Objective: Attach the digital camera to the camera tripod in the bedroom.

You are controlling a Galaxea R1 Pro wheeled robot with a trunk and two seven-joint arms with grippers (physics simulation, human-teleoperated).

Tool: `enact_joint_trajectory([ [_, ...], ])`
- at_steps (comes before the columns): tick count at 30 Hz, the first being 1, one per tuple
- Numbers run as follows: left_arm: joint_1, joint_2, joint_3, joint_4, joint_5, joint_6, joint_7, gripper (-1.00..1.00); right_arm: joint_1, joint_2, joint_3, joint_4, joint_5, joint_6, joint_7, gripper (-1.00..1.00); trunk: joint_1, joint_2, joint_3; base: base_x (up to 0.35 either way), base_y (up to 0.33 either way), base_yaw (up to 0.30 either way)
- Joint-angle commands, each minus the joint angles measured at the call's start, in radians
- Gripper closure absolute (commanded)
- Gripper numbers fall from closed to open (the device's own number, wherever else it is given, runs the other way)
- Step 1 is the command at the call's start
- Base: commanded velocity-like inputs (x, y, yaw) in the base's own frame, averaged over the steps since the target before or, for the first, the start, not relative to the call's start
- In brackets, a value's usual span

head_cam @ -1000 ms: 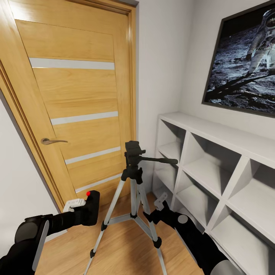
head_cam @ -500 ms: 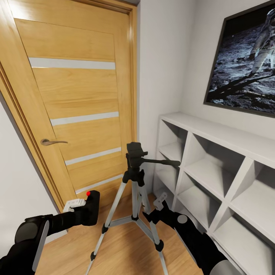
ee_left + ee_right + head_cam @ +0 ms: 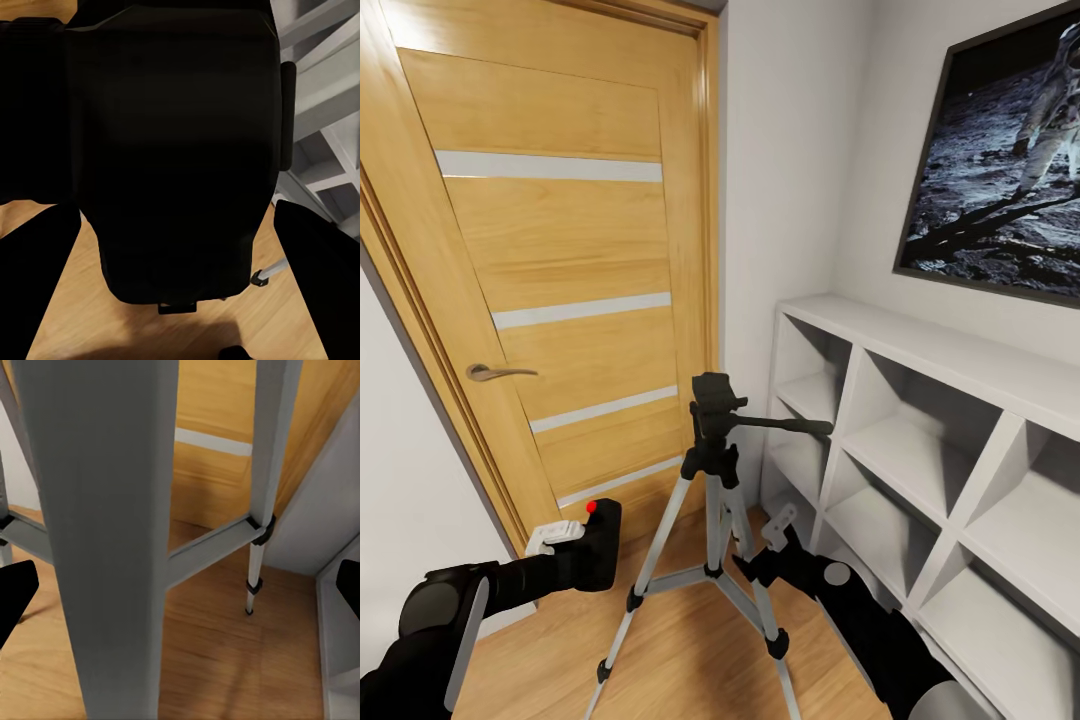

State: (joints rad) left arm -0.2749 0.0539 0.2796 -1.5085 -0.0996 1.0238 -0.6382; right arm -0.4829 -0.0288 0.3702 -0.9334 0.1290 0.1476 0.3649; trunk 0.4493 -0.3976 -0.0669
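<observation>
1. At the far left stands the oak door with pale horizontal stripes, a steel lever handle on it, marking the bedroom corner where the work happens.
2. The left hand is pinching the small chunky black digital camera, red button up; it sits low and left of the mount, probably kept level for seating.
3. The tall silver-legged camera tripod with a black head stands spread on the light wood plank floor, its head bare, pan handle pointing toward the shelves.
4. The right hand is spread beside a tripod leg, seemingly ready to steady it.
5. The white cube shelves line the right wall under an astronaut picture.
</observation>
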Motion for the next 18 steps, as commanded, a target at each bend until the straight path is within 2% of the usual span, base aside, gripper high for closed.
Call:
enact_joint_trajectory([
  [1, -0.001, 0.0, 0.001, -0.001, -0.008, 0.004, -0.011, 1.0, 0.0, 0.0, 0.001, -0.002, 0.008, 0.005, 0.003, -1.0, 0.001, -0.002, -0.002, 0.0, 0.0, 0.0],
  [8, -0.001, 0.0, 0.001, -0.001, -0.008, 0.004, -0.011, 1.0, 0.002, 0.019, 0.0, -0.002, 0.009, 0.006, 0.003, -1.0, 0.001, -0.002, -0.002, 0.0, 0.0, 0.0],
  [18, -0.001, 0.0, 0.001, -0.001, -0.008, 0.004, -0.011, 1.0, 0.003, 0.025, 0.001, -0.002, 0.008, 0.008, 0.001, -1.0, 0.001, -0.002, -0.002, 0.0, 0.0, 0.0],
])
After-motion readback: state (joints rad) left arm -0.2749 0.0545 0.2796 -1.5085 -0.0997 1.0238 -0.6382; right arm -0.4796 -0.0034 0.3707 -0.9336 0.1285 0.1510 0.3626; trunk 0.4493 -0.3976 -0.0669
